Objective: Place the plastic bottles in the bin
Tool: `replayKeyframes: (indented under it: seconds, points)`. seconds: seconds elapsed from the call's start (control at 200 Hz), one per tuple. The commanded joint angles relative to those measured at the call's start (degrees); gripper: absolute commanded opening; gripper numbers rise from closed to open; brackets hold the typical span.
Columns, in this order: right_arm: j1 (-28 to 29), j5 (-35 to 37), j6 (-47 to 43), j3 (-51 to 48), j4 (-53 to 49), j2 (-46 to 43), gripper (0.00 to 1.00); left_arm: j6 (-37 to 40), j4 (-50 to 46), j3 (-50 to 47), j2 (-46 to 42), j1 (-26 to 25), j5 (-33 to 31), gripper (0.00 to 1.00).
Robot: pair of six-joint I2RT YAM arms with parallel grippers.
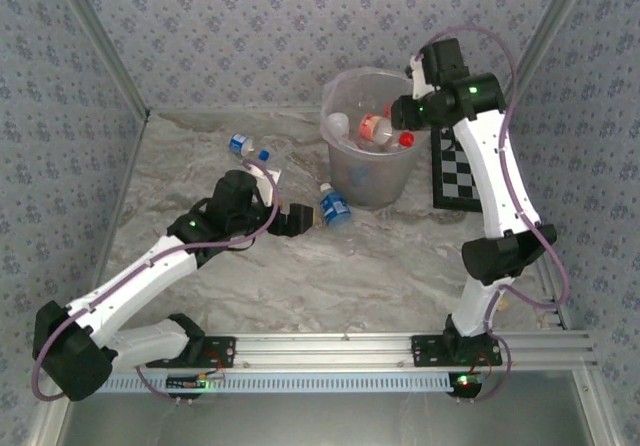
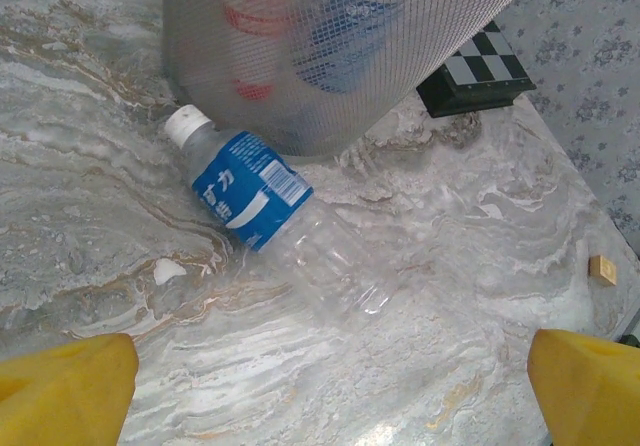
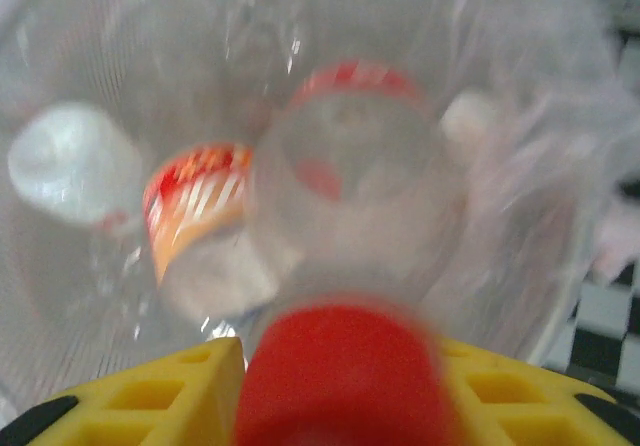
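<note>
A clear bottle with a blue label and white cap [image 1: 335, 208] [image 2: 250, 191] lies on its side on the table against the foot of the bin [image 1: 370, 181] [image 2: 300, 56]. My left gripper [image 1: 300, 218] [image 2: 330, 366] stands open just short of the bottle's base, apart from it. A second blue-capped bottle [image 1: 245, 147] lies farther left. Above the bin's right rim, my right gripper [image 1: 400, 116] [image 3: 340, 351] has its jaws parted around a blurred red-capped bottle [image 3: 345, 386] hanging over the bin; no gap shows by the left finger. Several bottles [image 1: 375, 131] [image 3: 195, 206] lie inside.
A black-and-white checkerboard [image 1: 455, 171] [image 2: 480, 66] lies right of the bin, close to the right wall. A small wooden block [image 2: 602, 269] sits near the table's right side. Patterned walls close in the left, back and right.
</note>
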Motion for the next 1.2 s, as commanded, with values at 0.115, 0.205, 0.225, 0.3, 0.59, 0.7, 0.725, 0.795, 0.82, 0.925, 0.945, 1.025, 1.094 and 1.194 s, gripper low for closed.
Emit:
replayKeyframes:
  seconds: [0.115,0.205,0.225,0.3,0.59,0.7,0.725,0.795,0.82,0.925,0.945,1.025,1.094,1.194]
  points:
    - [-2.18,2.07,0.06,2.31,-8.87,-2.71,0.66,-1.55,-0.38,1.39,1.42,0.33,0.04,1.0]
    - [-2.22,2.1,-0.14,5.8,-8.81,-2.57,0.67,-3.79,1.38,0.93,2.95,0.24,0.41,1.0]
    - [-2.21,2.11,-0.19,6.62,-8.7,-2.52,0.67,-4.54,1.89,0.8,3.29,0.09,0.3,1.0]
    - [-2.2,2.59,-0.51,8.79,-7.1,-2.8,0.67,-7.58,3.07,0.48,5.43,-0.62,-1.19,1.0]
    - [-3.85,0.85,-1.41,10.95,2.67,0.59,0.72,-16.75,6.58,2.11,19.14,-6.53,-6.63,1.0]
    - [-4.97,-0.05,-1.64,13.25,1.62,4.45,0.73,-18.21,7.93,3.94,23.92,-7.99,-6.61,1.0]
    - [-5.21,-0.44,-1.64,13.27,1.76,4.99,0.73,-18.49,8.14,4.35,24.84,-8.13,-6.48,1.0]
    - [-5.68,-1.02,-1.72,13.02,1.22,5.89,0.69,-19.5,8.47,5.29,27.36,-8.51,-6.08,1.0]
    - [-5.77,-0.77,-1.88,12.51,0.98,5.83,0.68,-19.77,8.64,5.56,28.04,-8.62,-5.9,1.0]
    - [-6.46,1.46,-2.47,6.76,1.9,3.43,0.55,-20.62,9.89,5.75,29.78,-8.81,-5.16,1.0]
    - [-6.58,2.01,-2.63,5.22,2.32,2.81,0.52,-20.77,10.04,5.81,29.99,-8.8,-5.08,1.0]
    - [-7.31,3.48,-3.18,-0.86,4.39,-0.23,0.42,-20.79,10.12,6.14,30.75,-8.9,-4.74,1.0]
    - [-8.16,3.36,-3.3,-5.12,5.74,-2.12,0.38,-20.88,10.19,6.69,31.53,-8.98,-4.46,1.0]
    - [-8.39,1.11,-4.31,-9.05,7.1,-2.99,0.36,-21.34,10.2,7.84,33.19,-9.11,-4.1,1.0]
